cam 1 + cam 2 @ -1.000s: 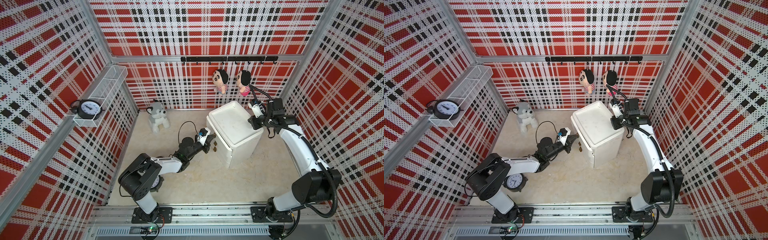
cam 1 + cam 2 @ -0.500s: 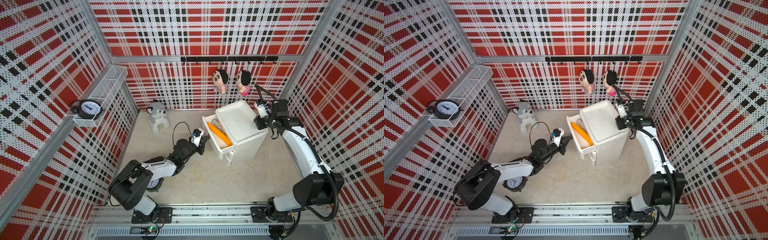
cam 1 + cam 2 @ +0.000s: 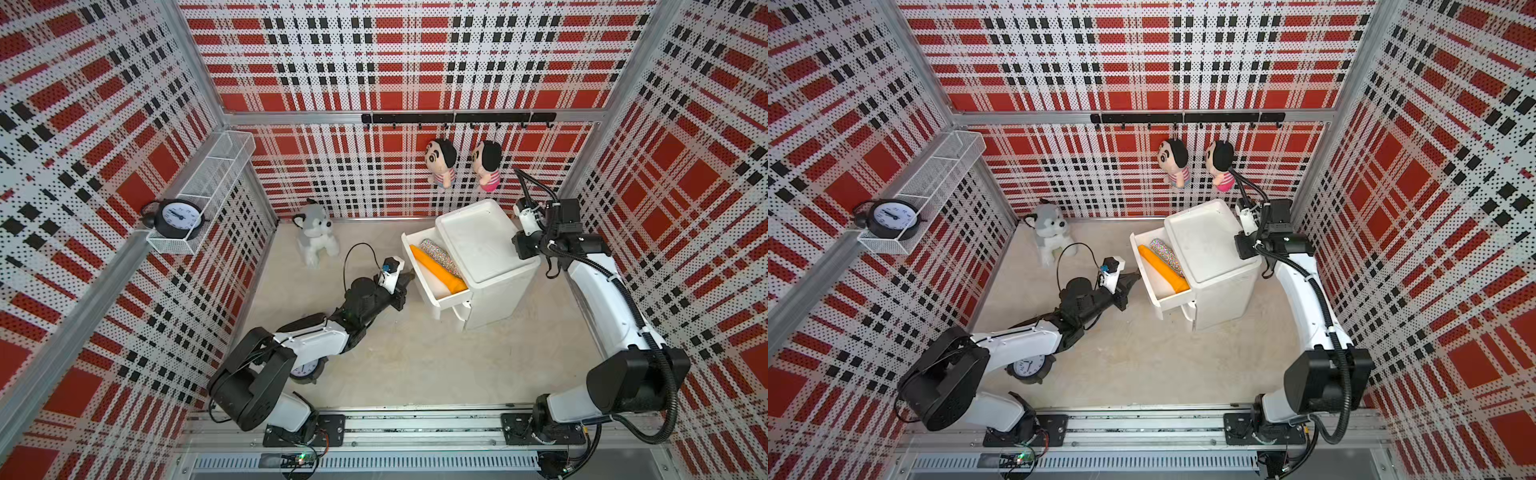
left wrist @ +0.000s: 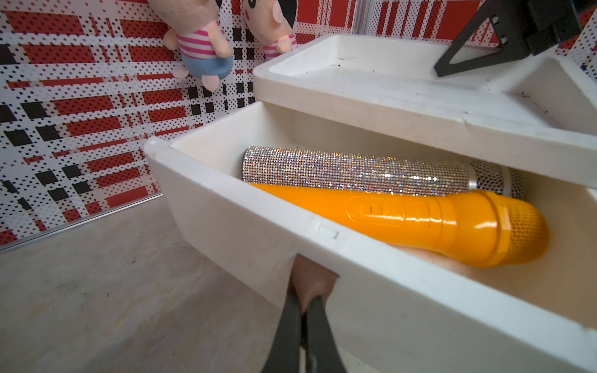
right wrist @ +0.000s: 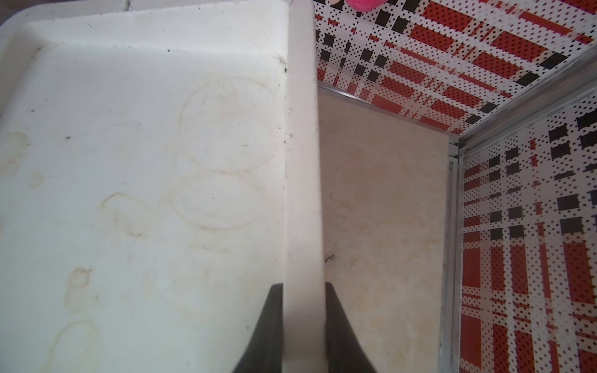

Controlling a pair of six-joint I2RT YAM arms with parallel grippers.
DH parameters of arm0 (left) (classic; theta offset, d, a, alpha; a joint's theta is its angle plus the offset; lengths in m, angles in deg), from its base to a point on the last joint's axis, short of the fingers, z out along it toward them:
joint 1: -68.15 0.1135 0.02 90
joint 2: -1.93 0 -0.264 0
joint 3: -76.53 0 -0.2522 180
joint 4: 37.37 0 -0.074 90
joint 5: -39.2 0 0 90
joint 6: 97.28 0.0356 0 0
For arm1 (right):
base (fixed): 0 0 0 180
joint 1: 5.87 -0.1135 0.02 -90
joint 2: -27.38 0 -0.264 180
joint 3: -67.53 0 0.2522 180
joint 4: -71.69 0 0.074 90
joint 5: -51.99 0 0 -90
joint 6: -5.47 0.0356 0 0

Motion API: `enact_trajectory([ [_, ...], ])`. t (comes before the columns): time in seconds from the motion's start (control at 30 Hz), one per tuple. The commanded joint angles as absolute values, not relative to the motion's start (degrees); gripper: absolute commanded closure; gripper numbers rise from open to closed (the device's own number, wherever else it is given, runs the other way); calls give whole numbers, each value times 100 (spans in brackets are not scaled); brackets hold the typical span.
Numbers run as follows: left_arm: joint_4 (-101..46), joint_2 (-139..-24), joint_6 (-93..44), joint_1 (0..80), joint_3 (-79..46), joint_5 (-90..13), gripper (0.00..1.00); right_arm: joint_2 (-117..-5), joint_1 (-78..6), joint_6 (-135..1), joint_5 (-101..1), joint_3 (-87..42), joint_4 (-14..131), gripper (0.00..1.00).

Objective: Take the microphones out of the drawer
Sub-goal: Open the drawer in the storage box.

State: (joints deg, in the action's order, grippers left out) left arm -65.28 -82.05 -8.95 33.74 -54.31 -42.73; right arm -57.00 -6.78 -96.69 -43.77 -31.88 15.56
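A white cabinet stands on the floor with its top drawer pulled out to the left. Two microphones lie side by side in the drawer. One is an orange microphone; the other, behind it, is a glittery silver microphone. My left gripper is shut on the tan handle tab at the drawer's front. My right gripper is shut on the cabinet's raised top rim.
A husky plush sits at the back left. A clock lies on the floor under my left arm. Two dolls hang on the back wall above the cabinet. A wire shelf with another clock is on the left wall. Plaid walls enclose three sides.
The drawer was closed a second ago and now stands open. My left gripper drew back to the left with the handle. The cabinet and my right gripper shifted slightly right.
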Motion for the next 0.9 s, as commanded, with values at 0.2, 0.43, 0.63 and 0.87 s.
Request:
enact_trajectory([
  [0.2, -6263, -7965, -889, 3510, -5464, -4788, 100, -5251, -393, -9991, -3378, -3253, 2871, 100],
  [0.43, -6134, -7954, -976, 3511, -5464, -4837, 100, -5260, -383, -9939, -3465, -3200, 2893, 100],
  [0.63, -6047, -7933, -1028, 3527, -5407, -4846, 89, -5256, -386, -9920, -3609, -3200, 2902, 100],
  [0.87, -6037, -7862, -1147, 3587, -5326, -4782, 58, -5151, -385, -9907, -3694, -3168, 2953, 76],
])
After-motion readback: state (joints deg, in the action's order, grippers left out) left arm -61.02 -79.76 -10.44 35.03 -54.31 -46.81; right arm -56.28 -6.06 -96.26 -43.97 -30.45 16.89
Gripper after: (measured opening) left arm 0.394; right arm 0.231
